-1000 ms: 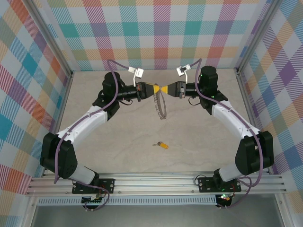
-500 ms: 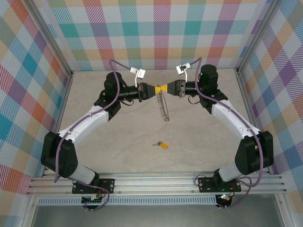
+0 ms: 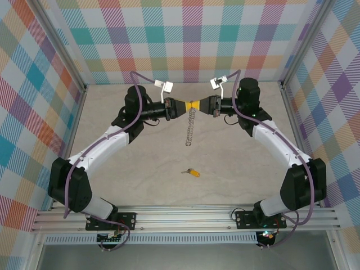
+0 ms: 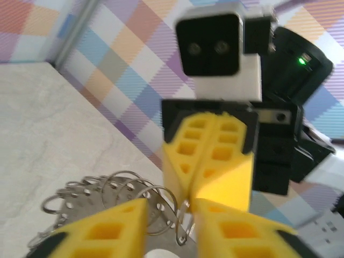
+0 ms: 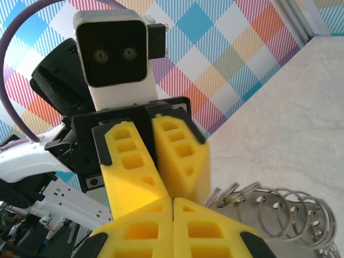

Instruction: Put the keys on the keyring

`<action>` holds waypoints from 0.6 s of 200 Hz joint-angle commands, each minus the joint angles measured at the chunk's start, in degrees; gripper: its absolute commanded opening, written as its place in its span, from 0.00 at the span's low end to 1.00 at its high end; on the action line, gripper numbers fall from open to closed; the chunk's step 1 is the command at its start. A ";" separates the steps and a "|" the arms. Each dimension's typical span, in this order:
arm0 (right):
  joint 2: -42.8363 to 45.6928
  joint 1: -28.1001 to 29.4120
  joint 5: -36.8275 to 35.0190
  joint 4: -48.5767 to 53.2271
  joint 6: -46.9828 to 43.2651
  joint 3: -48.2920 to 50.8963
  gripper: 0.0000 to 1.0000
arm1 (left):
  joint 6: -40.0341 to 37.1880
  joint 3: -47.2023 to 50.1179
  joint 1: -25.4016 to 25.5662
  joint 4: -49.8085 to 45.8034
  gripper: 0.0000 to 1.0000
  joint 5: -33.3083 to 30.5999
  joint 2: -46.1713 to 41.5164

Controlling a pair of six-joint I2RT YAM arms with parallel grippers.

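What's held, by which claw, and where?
The keyring, pinched at its top end by the right claw; the rest hangs limp, left claw open.

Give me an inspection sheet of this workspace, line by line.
Surface: pale marbled table.
Job's things: keyring hangs limp from where the two claws meet; small yellow-headed key lies on the table nearer the arm bases, not on the ring.
Clutter: nothing seen.
Claws: right claw shut on the keyring's top; left claw tip to tip with it, fingers slightly parted at the ring.
Cables: purple cable runs along each arm, away from the ring.
Surroundings: checked fabric walls; metal rail at the near edge.
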State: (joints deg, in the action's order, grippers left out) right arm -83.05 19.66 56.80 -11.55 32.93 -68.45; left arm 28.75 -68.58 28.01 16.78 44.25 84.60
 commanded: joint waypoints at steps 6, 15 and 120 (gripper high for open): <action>4.39 0.38 -3.06 -3.22 -2.44 1.07 0.00 | 0.47 0.28 0.20 -1.19 0.60 -13.46 -6.76; 4.91 0.38 -4.13 -5.38 -2.08 1.62 0.00 | 1.49 0.91 0.16 -1.33 0.68 -16.10 -8.07; 6.26 1.03 -18.26 -41.85 13.39 10.29 0.00 | 13.57 3.94 0.72 13.16 0.49 -12.53 -6.83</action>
State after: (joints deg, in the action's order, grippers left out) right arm -78.59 19.99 43.44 -42.22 42.87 -59.18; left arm 39.81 -65.17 28.03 23.20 28.84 76.18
